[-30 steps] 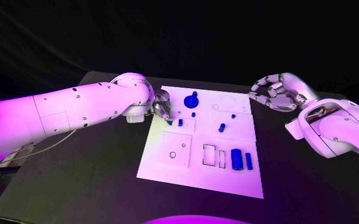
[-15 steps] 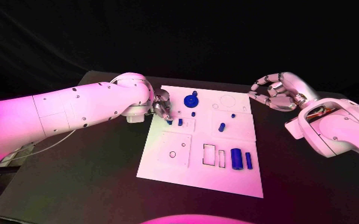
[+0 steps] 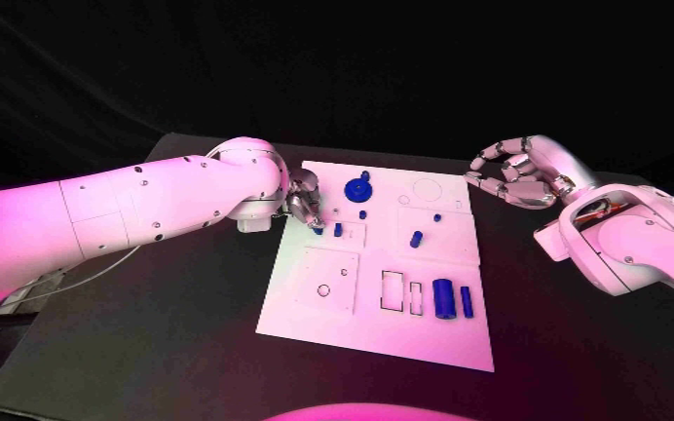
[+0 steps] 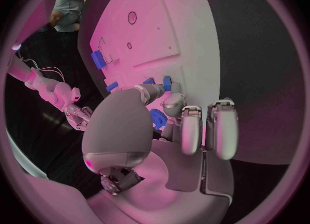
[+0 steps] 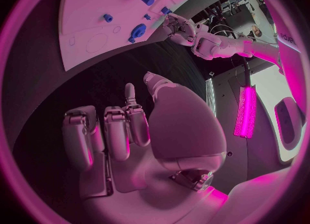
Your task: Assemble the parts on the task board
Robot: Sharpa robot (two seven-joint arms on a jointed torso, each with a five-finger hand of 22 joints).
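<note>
On the black table [image 3: 168, 343], dead centre, sits the white task board [image 3: 379, 324], and the blue parts are scattered across it. Up at the far end there's a round disc-shaped part [image 3: 358, 189] with a knob, a tiny peg [image 3: 362, 214] just below it, another small one [image 3: 437, 217] off to the right, and a slanted short pin [image 3: 416, 240] near the middle. Down toward the near end, a fat cylinder [image 3: 444, 299] lies flat, with a slimmer bar [image 3: 467, 302] right beside it, both just right of two empty rectangular slots.

Now the action spot: a small blue part [image 3: 337, 230] stands at the board's left edge, and the left hand [image 3: 304, 202] is right there, fingers pointing down onto the board just beside it. From the left wrist view, the fingertips [image 4: 173, 102] are bunched close around a blue piece [image 4: 167, 83]. Whether they actually clamp it, I cannot tell; the thumb and fingers crowd the spot.

Over on the other side, the right hand [image 3: 517, 175] hangs above the table off the board's far right corner, well apart from every part. Its fingers are curled inward, holding nothing, as the right wrist view confirms [image 5: 129, 131].
</note>
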